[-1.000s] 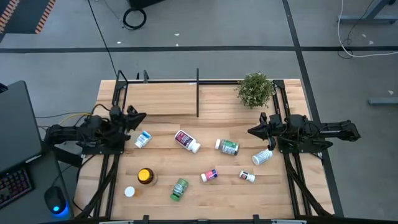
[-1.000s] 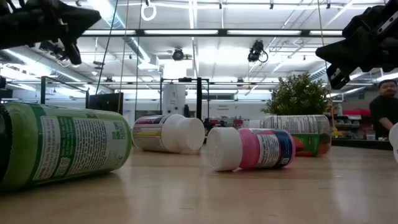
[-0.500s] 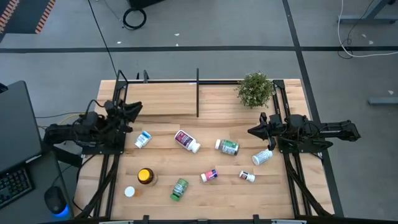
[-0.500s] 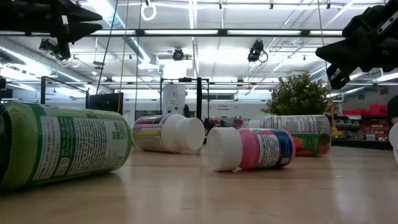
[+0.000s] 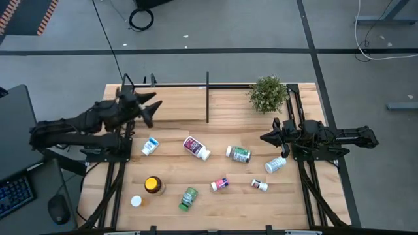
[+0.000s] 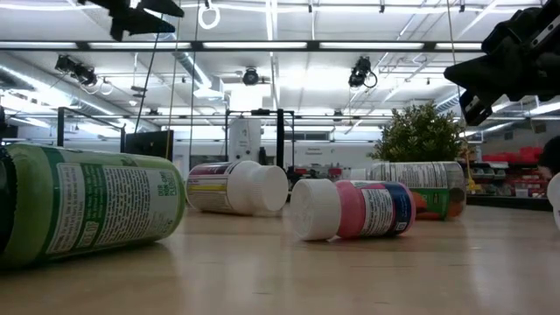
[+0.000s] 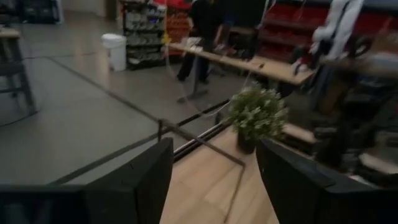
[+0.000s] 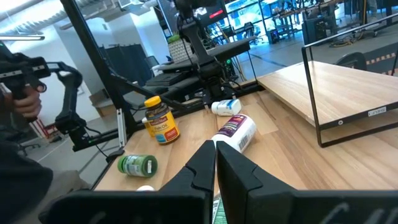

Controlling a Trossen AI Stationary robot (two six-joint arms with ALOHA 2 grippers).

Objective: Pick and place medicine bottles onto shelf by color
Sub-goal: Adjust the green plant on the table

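Medicine bottles (image 5: pixel 196 147) all lie on the table (image 5: pixel 294 207), none on the shelf (image 5: pixel 176 103) at 10 to 11 o'clock. Left gripper (image 5: pixel 147 108) empty, fingers apart, over shelf's 9 o'clock end. Right gripper (image 5: pixel 264 138) closed, empty, 3 o'clock.

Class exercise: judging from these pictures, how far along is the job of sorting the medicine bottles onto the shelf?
Done: nothing; the shelf holds no bottles. In hand: nothing; the left tool hangs open over the shelf, empty, and the right tool waits shut at the table's right. Left: all the medicine bottles lie on the table.
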